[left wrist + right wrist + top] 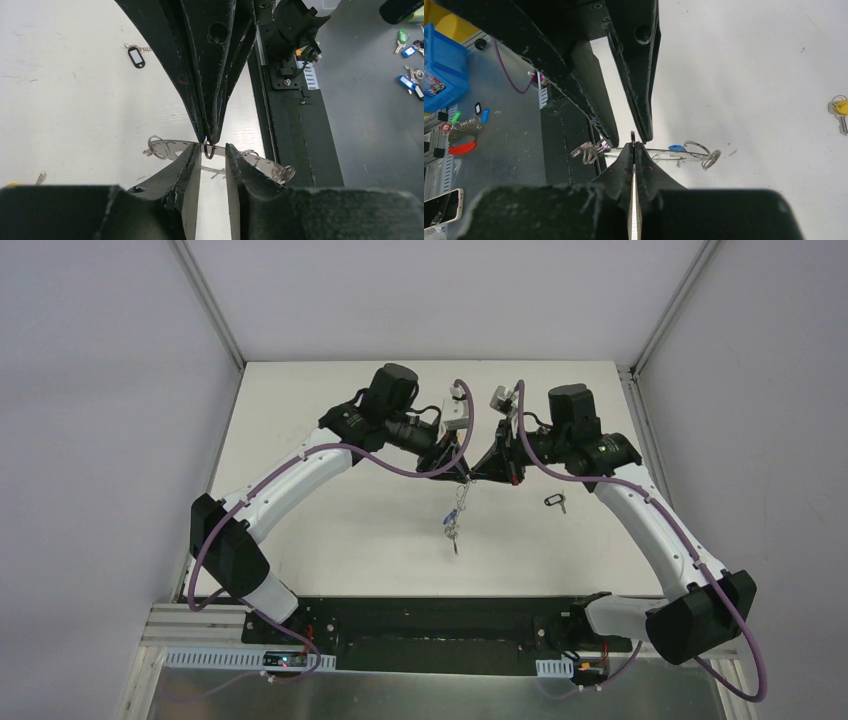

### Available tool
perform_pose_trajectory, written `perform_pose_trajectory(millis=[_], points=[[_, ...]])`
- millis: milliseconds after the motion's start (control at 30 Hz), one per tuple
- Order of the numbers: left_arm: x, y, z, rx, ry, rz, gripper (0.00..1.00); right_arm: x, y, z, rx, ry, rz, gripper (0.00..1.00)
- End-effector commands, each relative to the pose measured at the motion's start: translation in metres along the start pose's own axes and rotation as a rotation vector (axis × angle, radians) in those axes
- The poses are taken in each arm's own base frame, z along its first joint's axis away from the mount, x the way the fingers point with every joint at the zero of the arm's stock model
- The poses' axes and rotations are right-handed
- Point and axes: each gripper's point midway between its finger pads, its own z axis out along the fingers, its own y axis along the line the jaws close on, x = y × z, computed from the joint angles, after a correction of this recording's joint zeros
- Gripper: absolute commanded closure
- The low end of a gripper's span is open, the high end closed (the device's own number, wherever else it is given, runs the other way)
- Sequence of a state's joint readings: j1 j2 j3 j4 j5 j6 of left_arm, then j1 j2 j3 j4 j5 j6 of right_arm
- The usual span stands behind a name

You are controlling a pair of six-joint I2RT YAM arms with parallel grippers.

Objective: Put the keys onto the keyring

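Observation:
The keyring (457,512), a flat grey ring with wire loops on its rim, hangs in the air under both grippers. My right gripper (634,145) is shut on one small wire loop (209,151) of the keyring (659,152). My left gripper (212,149) is open, with one finger on each side of that loop and the ring plate (167,148) across its tips. A blue key (676,148) hangs at the ring. A yellow key (842,107) lies on the table near the middle. A black key (553,501) with its tag (136,56) lies on the table.
The white table (330,530) has walls at the back and both sides. The black base plate (430,620) runs along the near edge. Off the table lie spare keys (407,50), a blue bin (441,65) and a phone (441,207).

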State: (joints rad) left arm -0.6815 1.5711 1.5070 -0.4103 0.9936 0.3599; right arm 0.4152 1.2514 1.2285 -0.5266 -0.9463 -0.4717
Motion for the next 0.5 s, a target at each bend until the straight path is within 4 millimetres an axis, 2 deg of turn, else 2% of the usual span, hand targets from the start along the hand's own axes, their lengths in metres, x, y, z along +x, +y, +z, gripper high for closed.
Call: perform_pose_trajectory(millis=[0,200,333,467], points=[[-0.012,-0.006,0.002,0.032,-0.014,0.045,0.78,-0.012,0.011,-0.001,-0.047,-0.043,-0.054,1.0],[-0.015,-0.004,0.003,0.031,-0.019,0.038,1.0,-0.011,0.011,0.0,-0.047,-0.045,-0.041,1.0],[-0.019,-0.005,0.002,0.026,-0.039,0.003,1.0,-0.013,0.008,-0.003,-0.018,-0.059,-0.036,1.0],[-0.027,-0.008,0.0,0.037,-0.132,-0.064,1.0,-0.024,0.005,-0.018,0.027,-0.113,-0.032,0.77]])
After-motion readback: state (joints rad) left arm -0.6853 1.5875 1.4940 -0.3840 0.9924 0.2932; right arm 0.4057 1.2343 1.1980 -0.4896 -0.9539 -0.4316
